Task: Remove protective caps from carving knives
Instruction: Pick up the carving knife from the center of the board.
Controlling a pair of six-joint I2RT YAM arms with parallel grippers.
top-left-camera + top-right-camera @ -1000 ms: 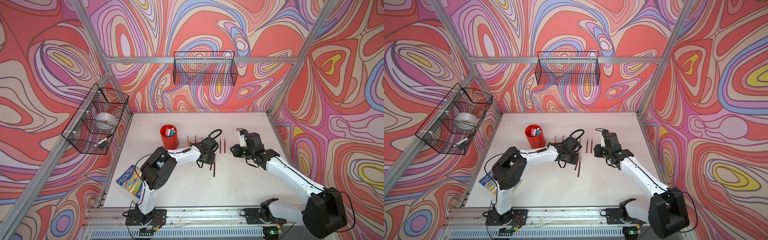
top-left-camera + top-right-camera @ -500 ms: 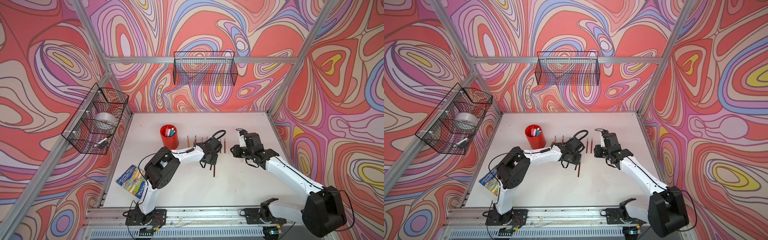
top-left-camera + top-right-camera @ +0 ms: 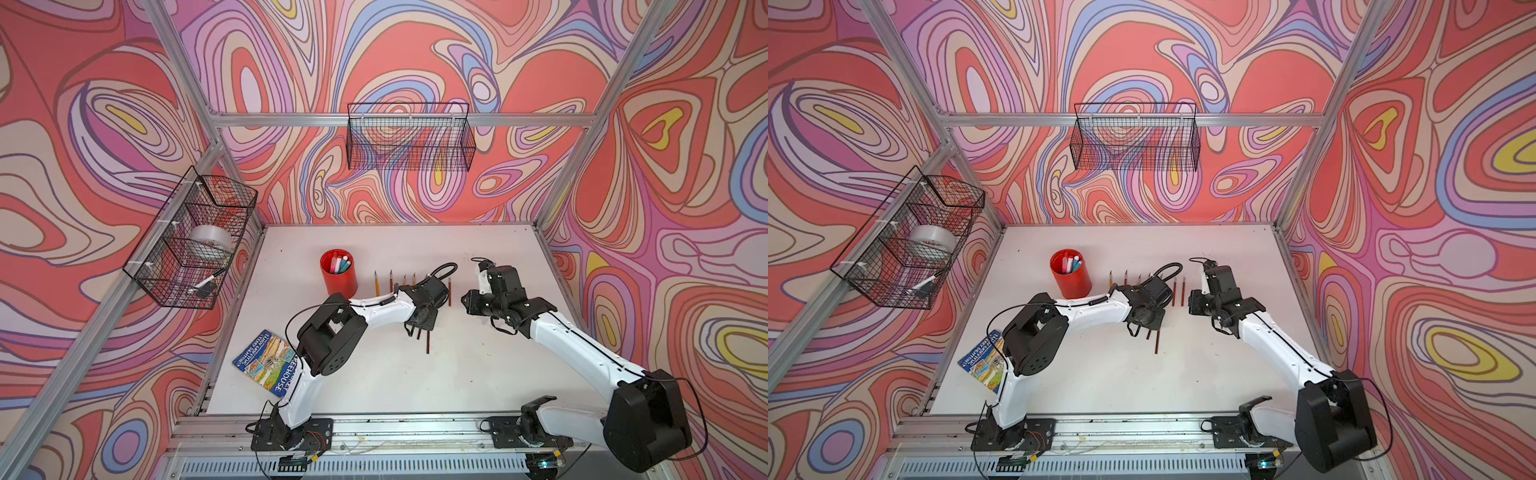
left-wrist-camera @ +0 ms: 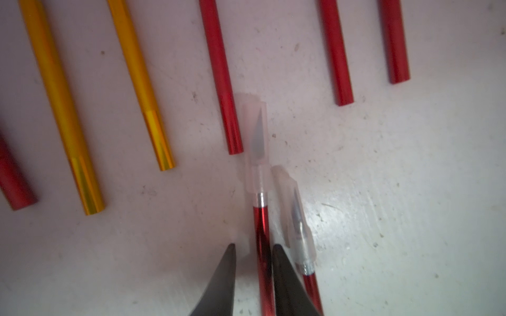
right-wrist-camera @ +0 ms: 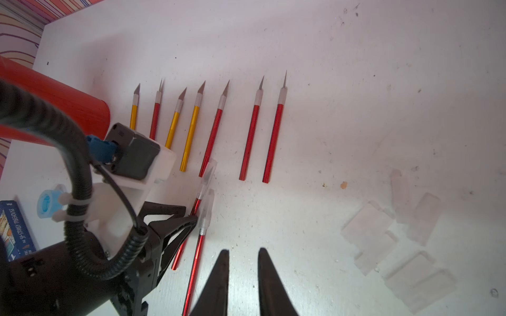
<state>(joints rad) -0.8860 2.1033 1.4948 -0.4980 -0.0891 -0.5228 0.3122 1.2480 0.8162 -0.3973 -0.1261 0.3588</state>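
The left tool (image 4: 254,246) straddles the red handle of a capped carving knife (image 4: 260,219) lying on the bench (image 4: 410,191), whether clamped I cannot tell, its cap (image 4: 256,142) pointing to twelve o'clock, about nine o'clock from the empty, slightly parted right tool (image 5: 243,250).

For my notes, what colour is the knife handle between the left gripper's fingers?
Red handle, best in left wrist view.
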